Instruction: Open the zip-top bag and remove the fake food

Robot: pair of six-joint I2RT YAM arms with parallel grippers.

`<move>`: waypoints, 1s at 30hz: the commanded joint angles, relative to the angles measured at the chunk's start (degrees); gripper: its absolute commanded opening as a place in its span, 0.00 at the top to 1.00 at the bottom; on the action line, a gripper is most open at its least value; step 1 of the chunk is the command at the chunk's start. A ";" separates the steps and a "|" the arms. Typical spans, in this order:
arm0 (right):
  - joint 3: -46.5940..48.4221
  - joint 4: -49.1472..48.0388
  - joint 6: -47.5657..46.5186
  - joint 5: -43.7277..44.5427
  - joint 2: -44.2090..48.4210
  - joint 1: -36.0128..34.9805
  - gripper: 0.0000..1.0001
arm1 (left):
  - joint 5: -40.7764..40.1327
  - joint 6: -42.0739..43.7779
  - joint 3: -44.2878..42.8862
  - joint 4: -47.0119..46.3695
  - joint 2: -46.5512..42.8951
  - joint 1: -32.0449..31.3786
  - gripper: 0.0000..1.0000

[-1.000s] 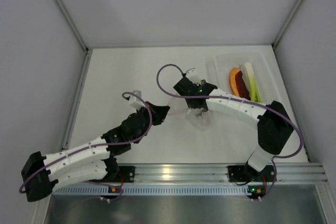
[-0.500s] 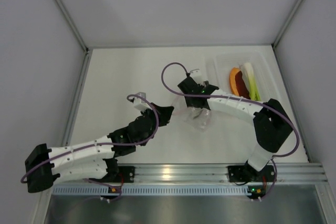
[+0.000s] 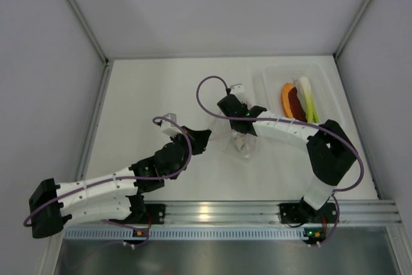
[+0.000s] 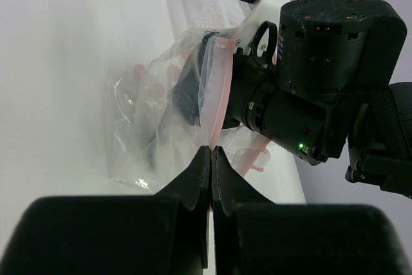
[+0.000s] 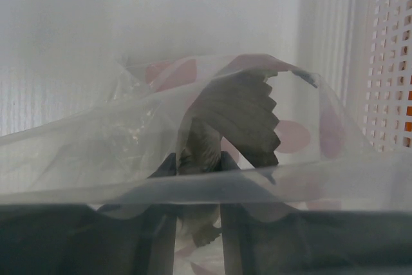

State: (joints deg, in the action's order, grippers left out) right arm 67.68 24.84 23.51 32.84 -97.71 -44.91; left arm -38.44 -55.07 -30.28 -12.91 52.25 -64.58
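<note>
The zip-top bag (image 3: 248, 150) lies crumpled at mid-table between my two grippers. My left gripper (image 3: 198, 138) is shut on the bag's pink zip strip (image 4: 222, 82), pinching it at the fingertips in the left wrist view (image 4: 211, 151). My right gripper (image 3: 241, 131) reaches into the bag's mouth. In the right wrist view it (image 5: 197, 159) is shut on the silver-grey fish (image 5: 225, 111) inside the clear plastic (image 5: 77, 152). The orange and dark red slice (image 3: 288, 99) and the leek-like stalk (image 3: 309, 102) lie in the clear tray (image 3: 270, 75).
The rigid clear tray stands at the back right, close to the right wall. The right arm's black wrist (image 4: 322, 82) fills the space just behind the bag. White walls close in the table on the left, back and right.
The right gripper has shifted a little nearer and deeper into the bag, and the bag has bunched toward it. The left arm's elbow has hardly moved; its gripper keeps its pinch.
</note>
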 commanded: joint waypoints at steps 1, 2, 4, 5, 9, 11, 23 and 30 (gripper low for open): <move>-1.49 -3.30 1.63 6.45 1.55 6.94 0.85 | -3.23 2.42 0.05 2.97 -1.63 -1.08 1.00; -1.76 -4.35 0.93 6.01 2.78 6.33 0.89 | -3.22 3.03 -0.47 2.97 -1.36 -1.08 1.00; -2.72 -6.02 -0.73 4.79 4.01 5.45 0.92 | -3.66 4.00 -1.00 3.06 -0.83 -0.99 1.00; -3.08 -7.42 -1.70 4.34 5.33 4.31 0.92 | -4.19 5.31 -1.27 3.06 -0.66 -0.99 1.00; -5.80 -12.26 -5.05 -2.42 8.93 2.11 0.98 | -7.26 8.83 -3.37 4.02 -0.75 -0.90 1.00; -7.03 -14.28 -7.15 -6.72 11.21 0.79 0.98 | -8.59 10.24 -4.78 5.69 -0.57 -0.55 1.00; -9.75 -16.40 -18.22 -27.81 17.64 -4.48 1.00 | -3.57 16.39 -9.70 7.63 -0.93 12.63 1.00; -15.38 -24.12 -22.19 -32.31 23.61 -6.95 1.00 | -2.00 18.15 -11.82 7.63 2.33 12.90 1.00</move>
State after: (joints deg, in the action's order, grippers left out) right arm 54.43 8.40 3.97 3.62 -79.40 -50.70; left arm -39.24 -39.57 -40.01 -5.39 53.39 -52.27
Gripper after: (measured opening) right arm 0.272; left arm 0.020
